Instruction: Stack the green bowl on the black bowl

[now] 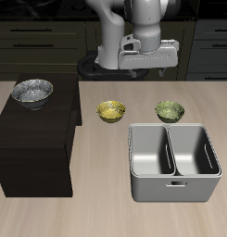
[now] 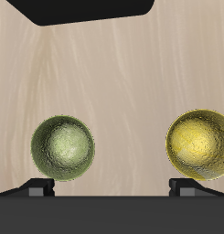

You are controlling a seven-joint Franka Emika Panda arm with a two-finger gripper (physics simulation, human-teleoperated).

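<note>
The green bowl (image 1: 170,110) sits upright on the wooden table, just behind the grey bin; it also shows in the wrist view (image 2: 63,146). The black bowl (image 1: 31,92), speckled black and silver, stands on top of the dark cabinet (image 1: 36,139); the wrist view does not show it. My gripper (image 1: 143,67) hangs high above the table, behind and between the green bowl and the yellow-gold bowl. It is open and empty, and the wrist view shows its fingertips (image 2: 36,187) wide apart.
A yellow-gold bowl (image 1: 111,111) (image 2: 199,143) sits on the table beside the green bowl. A grey two-compartment bin (image 1: 175,165) stands near the table's front edge. The dark cabinet rises above table level.
</note>
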